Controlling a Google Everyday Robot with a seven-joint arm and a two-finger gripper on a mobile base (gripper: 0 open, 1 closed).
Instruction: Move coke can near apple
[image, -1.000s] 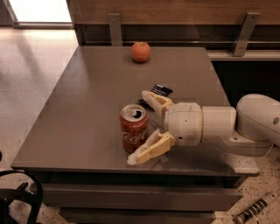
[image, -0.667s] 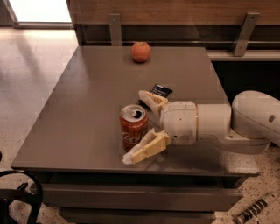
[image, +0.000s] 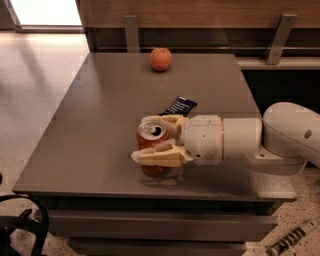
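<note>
The can (image: 152, 132) stands upright on the table (image: 85, 130), toward the front edge and a little right of the middle, with its silver top and opening facing up. The gripper (image: 143, 140) is closing on it. One tan finger lies along the far side of the can by the rim, and the other crosses its near side at mid-height, but the two fingers (image: 162, 156) do not yet press against the red wall. The can's base rests on the table; a dark shadow lies right under it.

The white arm (image: 235, 137) reaches in from the right, level with the tabletop, and its bulky joint hangs past the table's right edge.

Just behind the gripper, a flat dark blue packet (image: 179, 106) lies on the table, close to the far finger.

The apple (image: 161, 59) sits well apart from the can, at the far edge of the table and roughly in line with it.

Behind the table runs a wooden wall with two metal brackets (image: 131, 31).
</note>
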